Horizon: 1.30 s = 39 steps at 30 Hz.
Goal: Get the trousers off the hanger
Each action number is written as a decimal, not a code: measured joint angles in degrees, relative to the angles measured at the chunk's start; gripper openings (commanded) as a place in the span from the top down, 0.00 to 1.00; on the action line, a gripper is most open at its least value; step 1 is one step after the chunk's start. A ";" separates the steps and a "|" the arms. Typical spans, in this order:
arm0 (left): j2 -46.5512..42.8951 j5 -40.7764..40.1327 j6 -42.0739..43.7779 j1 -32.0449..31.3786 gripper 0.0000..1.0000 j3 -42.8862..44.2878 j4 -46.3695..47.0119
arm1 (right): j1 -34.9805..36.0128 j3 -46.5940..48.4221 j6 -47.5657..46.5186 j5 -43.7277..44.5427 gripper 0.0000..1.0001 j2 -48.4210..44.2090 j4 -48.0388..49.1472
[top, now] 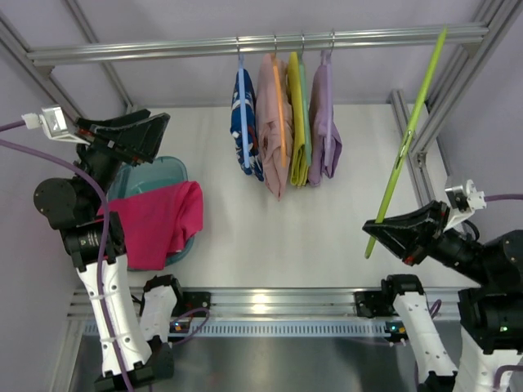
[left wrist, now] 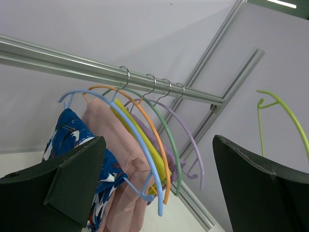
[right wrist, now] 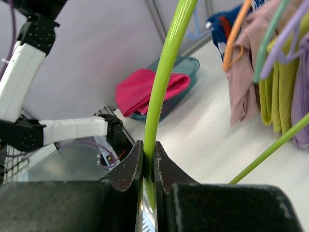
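Observation:
The magenta-pink trousers (top: 159, 220) lie draped over the teal basin (top: 155, 175) at the left; they also show in the right wrist view (right wrist: 145, 89). The lime-green hanger (top: 406, 139) is bare and stands slanted at the right, its top near the rail. My right gripper (right wrist: 148, 162) is shut on the hanger's lower part (right wrist: 164, 82); it also shows in the top view (top: 384, 233). My left gripper (top: 151, 135) is open and empty, raised above the basin, facing the rail. A curve of the green hanger (left wrist: 285, 113) shows in the left wrist view.
A metal rail (top: 261, 45) at the back carries several hangers with garments: blue patterned (top: 245, 122), peach-pink (top: 272, 122), yellow-green (top: 297, 122) and lilac (top: 324, 122). Frame posts (top: 413, 139) stand at the right.

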 measured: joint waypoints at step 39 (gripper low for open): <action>-4.52 -0.11 1.95 0.02 0.02 -5.40 -0.61 | -13.94 22.64 45.38 -22.25 1.00 50.42 17.05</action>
